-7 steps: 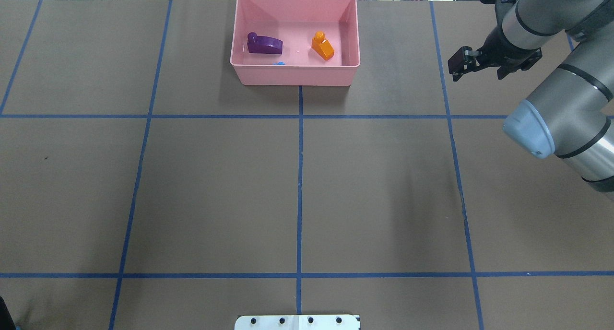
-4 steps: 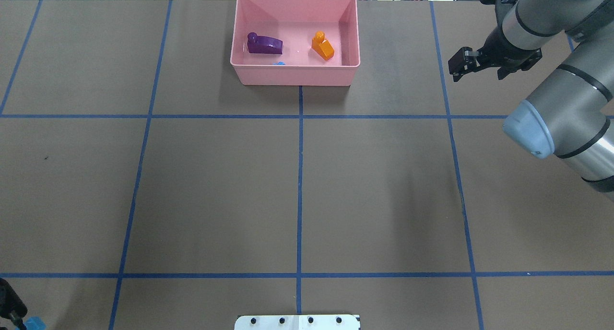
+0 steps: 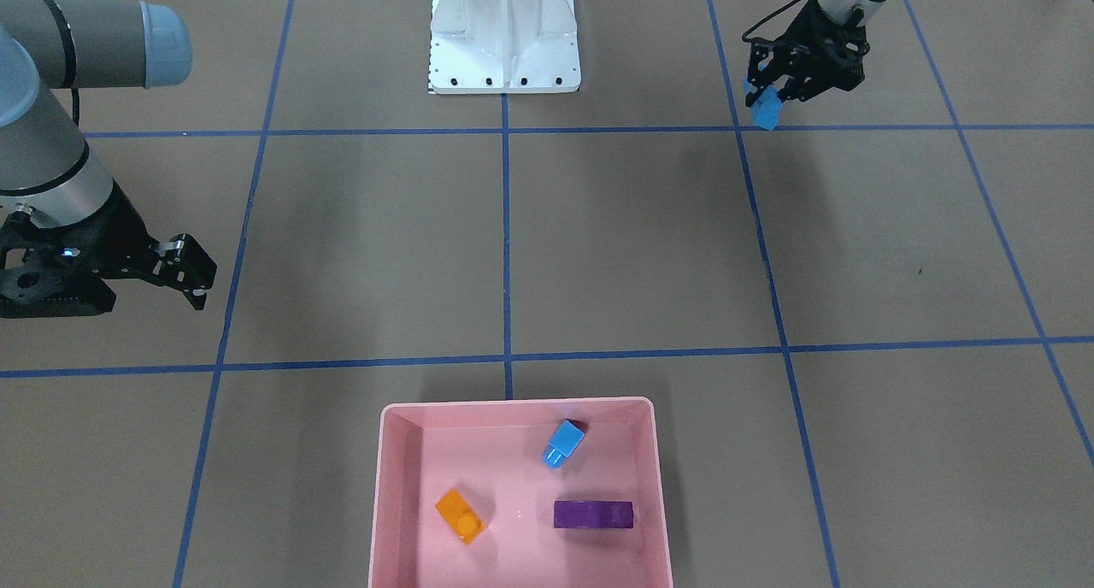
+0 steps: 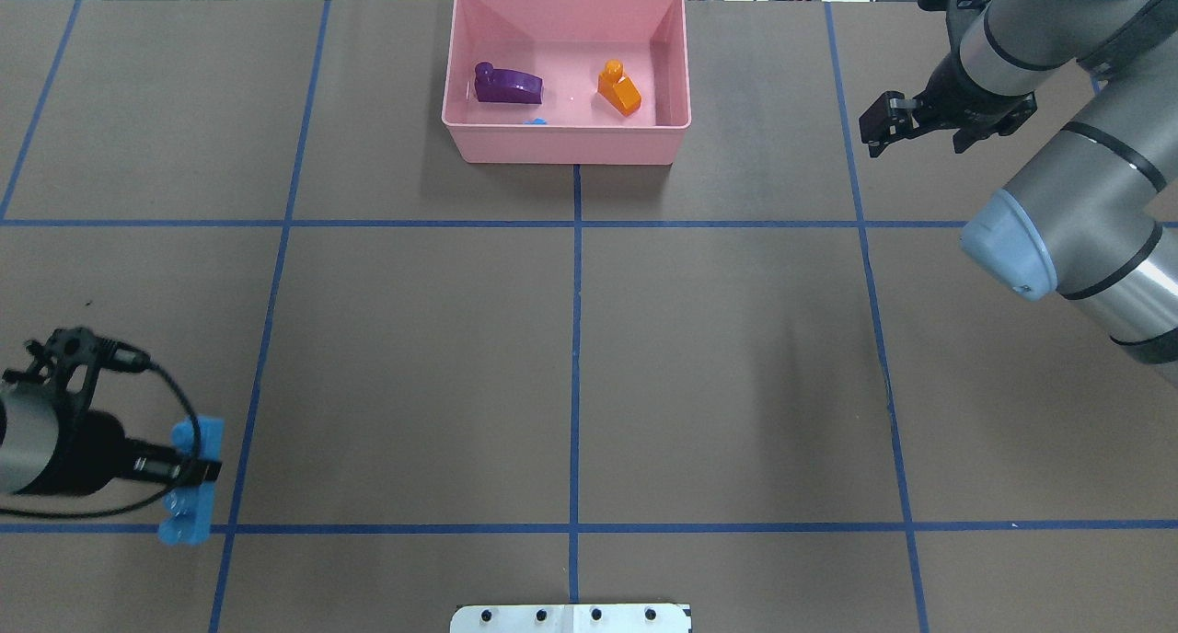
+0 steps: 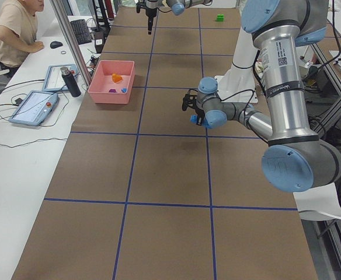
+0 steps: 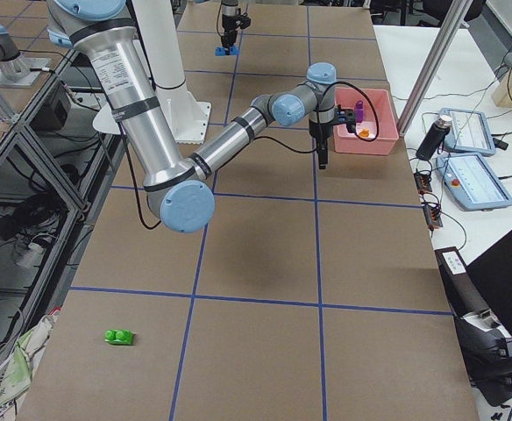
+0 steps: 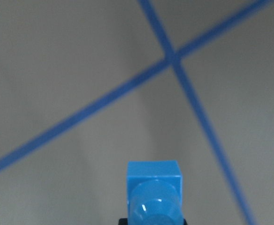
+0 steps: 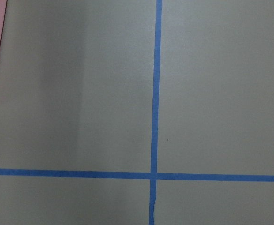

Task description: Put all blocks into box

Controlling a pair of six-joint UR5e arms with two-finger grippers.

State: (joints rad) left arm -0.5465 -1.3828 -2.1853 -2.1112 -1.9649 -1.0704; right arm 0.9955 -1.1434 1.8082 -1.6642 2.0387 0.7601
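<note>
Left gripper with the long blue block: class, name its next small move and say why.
Probably carry the long blue block toward the pink box, forward and to the robot's right: the left gripper is shut on it, far from the box.

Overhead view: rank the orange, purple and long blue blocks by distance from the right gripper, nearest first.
1. Orange block, box's right side.
2. Purple block, box's left side.
3. Long blue block, far left, in the left gripper.
</note>
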